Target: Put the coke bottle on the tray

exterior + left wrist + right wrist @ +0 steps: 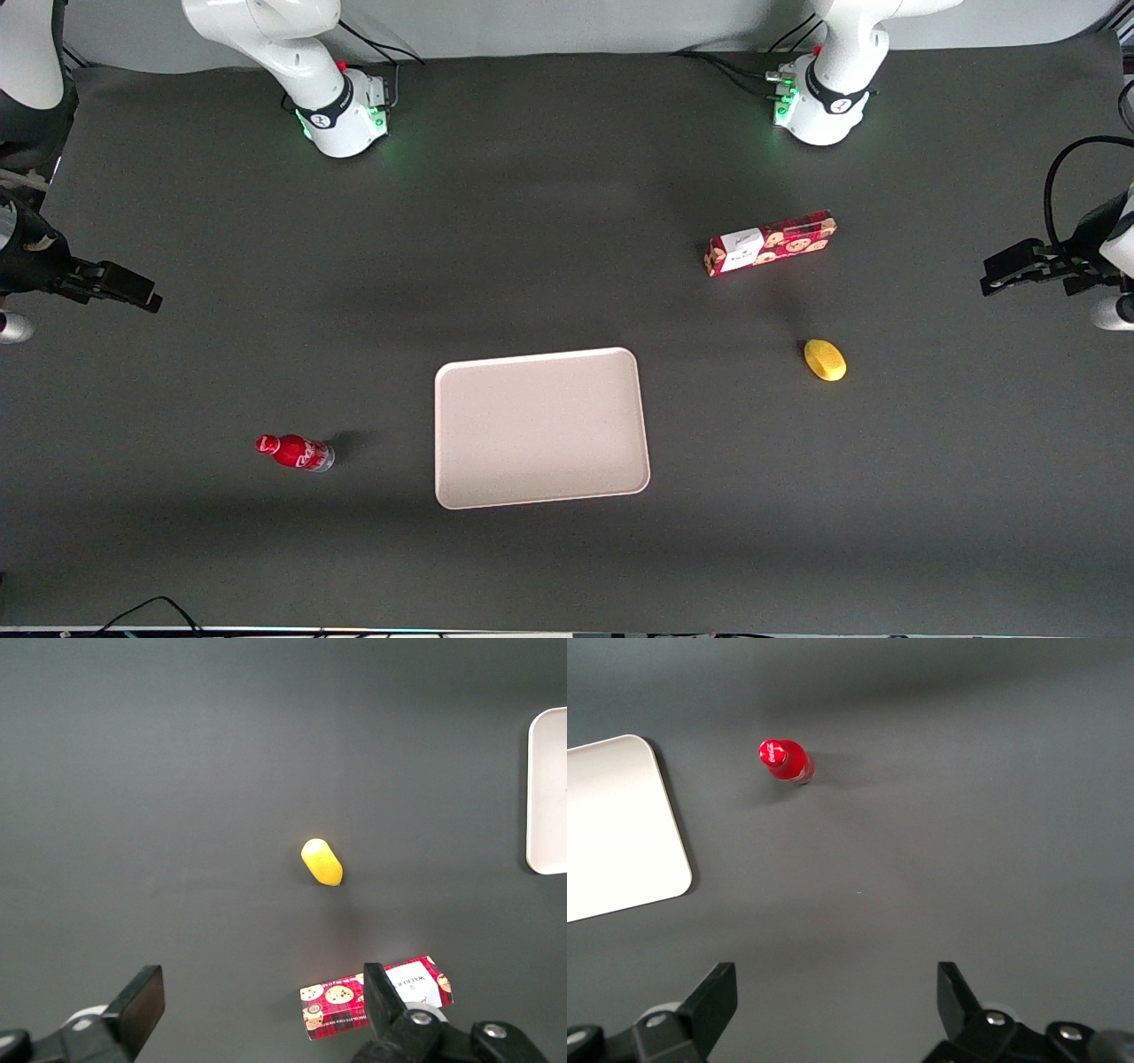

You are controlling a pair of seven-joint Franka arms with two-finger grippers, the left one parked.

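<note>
Dark grey felt covered the bench. At the front view's lower left, the small red coke bottle stood beside the pale pinkish-beige rectangular tray, apart from it. At mid-left, the black tool hung wide open, holding nothing.

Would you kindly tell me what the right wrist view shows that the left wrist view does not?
Only the right wrist view shows the coke bottle, standing on the table beside the tray, and the working arm's claw, open above bare table, apart from the bottle. Only the left wrist view shows the yellow object and the red patterned box. Both share the tray and the dark table.
</note>
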